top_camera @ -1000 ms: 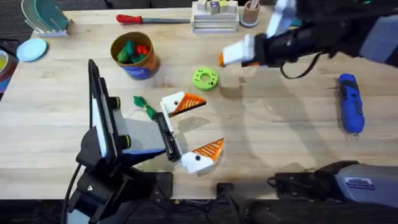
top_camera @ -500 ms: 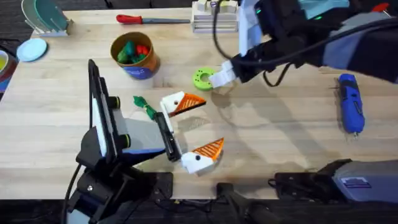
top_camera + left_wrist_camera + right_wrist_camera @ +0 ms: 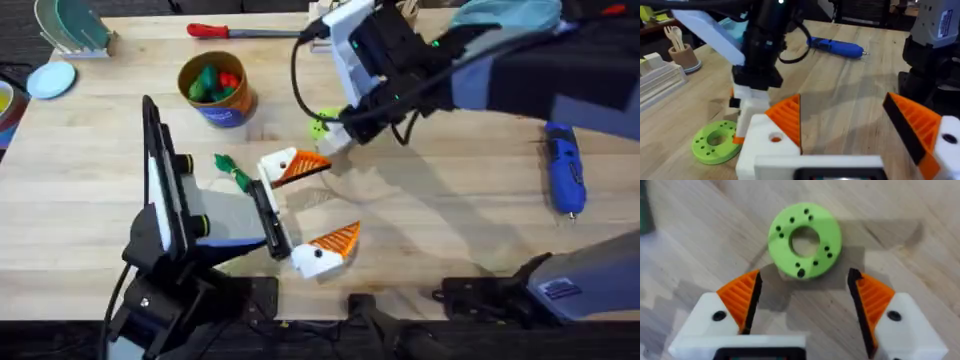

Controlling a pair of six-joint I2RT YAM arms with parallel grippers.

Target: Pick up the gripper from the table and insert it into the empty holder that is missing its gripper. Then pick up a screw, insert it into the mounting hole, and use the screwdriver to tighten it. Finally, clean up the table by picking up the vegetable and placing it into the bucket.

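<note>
Two robot arms are working over a light wooden desk (image 3: 450, 210). The right end effector (image 3: 802, 307) is hovering, fingers spread apart, just beside one green ring-shaped disc (image 3: 805, 240). The left end effector (image 3: 310, 210) is hovering open above the desk. One orange-tan bucket (image 3: 218, 90) with a blue band is sitting at the back left. One blue-handled screwdriver (image 3: 563, 165) is lying far right. One thin green vegetable (image 3: 233, 172) is lying near the left end effector.

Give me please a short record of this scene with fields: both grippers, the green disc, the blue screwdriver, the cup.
right gripper: open, above the green ring-shaped plastic disc
left gripper: open, low over the wooden table, holding nothing
disc: flat on the table, not gripped
blue-handled screwdriver: lying at the table's right side
orange-tan cup with blue band: upright, green and red toy foods inside
</note>
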